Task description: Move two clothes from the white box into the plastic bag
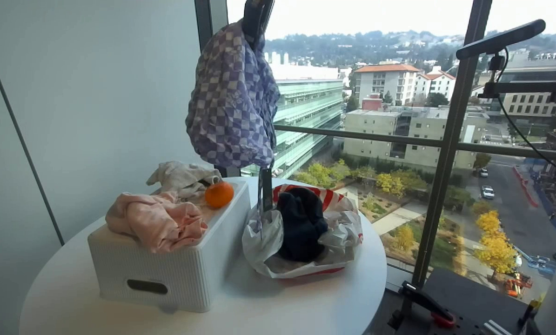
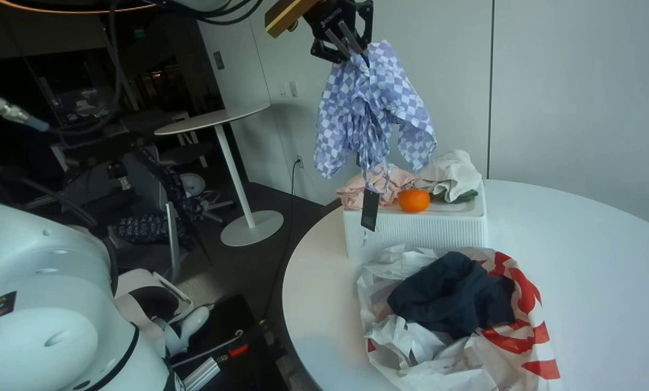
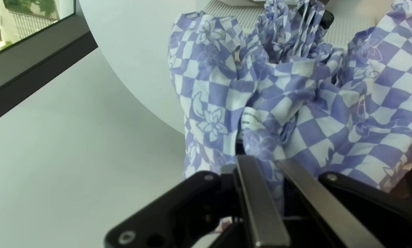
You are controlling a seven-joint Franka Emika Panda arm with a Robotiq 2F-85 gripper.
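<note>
Jaws are clamped on a pinch of the checked garment (image 3: 309,134) in the wrist view, cloth folded between the fingers (image 3: 258,198) of my gripper (image 3: 266,160). Looks thin, soft and light to me, nothing fragile, so a bunched hold near a fold seems right; pinch a single layer and I reckon it could slide.

In an exterior view it hangs limp in midair, lower end stringy, a black tag (image 2: 370,210) trailing below. That might snag, I'd watch it. The dark garment (image 2: 454,298) already lies in the plastic bag (image 2: 533,304), probably thicker and heavier.

In an exterior view, the white box (image 1: 166,267) sits beside the bag on a smooth round table (image 1: 282,307), with pink cloth (image 1: 159,221) and an orange item (image 1: 219,194) on top. Bag's floppy, might skid. Plain wall (image 1: 73,93) one side, big window (image 1: 450,144) behind.
</note>
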